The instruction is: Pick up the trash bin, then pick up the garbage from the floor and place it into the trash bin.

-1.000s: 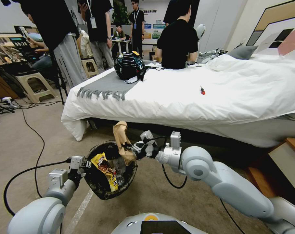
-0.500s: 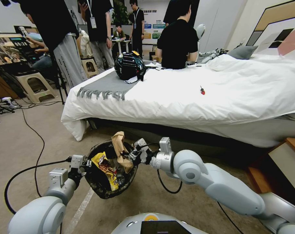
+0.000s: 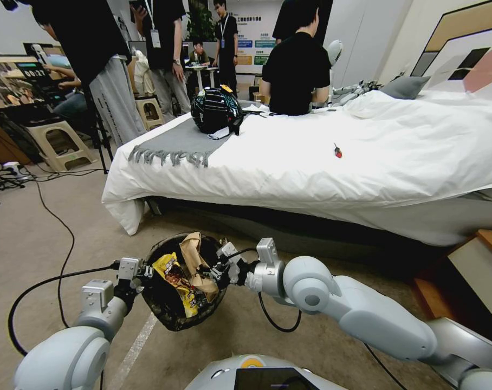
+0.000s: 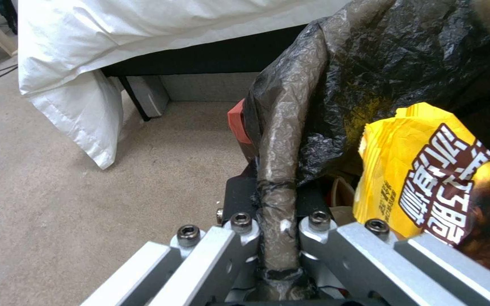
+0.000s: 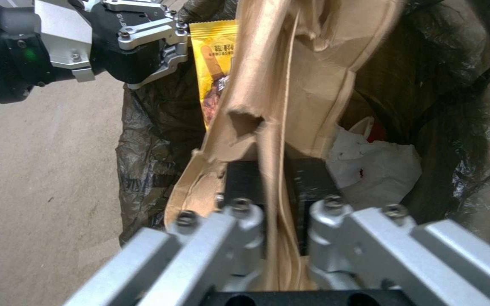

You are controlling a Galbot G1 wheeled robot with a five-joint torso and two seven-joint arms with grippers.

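Head view: the right gripper [image 3: 220,269] has sunk from above the rim, so the crumpled brown paper scrap [image 3: 194,260] now sits mostly inside the small round bin with its crinkled black liner [image 3: 170,314]. Looks close to letting go.

Left wrist view: the left gripper [image 4: 279,238] is clamped on the liner-wrapped rim, bin held off the floor.

Right wrist view: fingers [image 5: 239,221] pinch the paper, with white tissue [image 5: 370,163] underneath that the head view hides.
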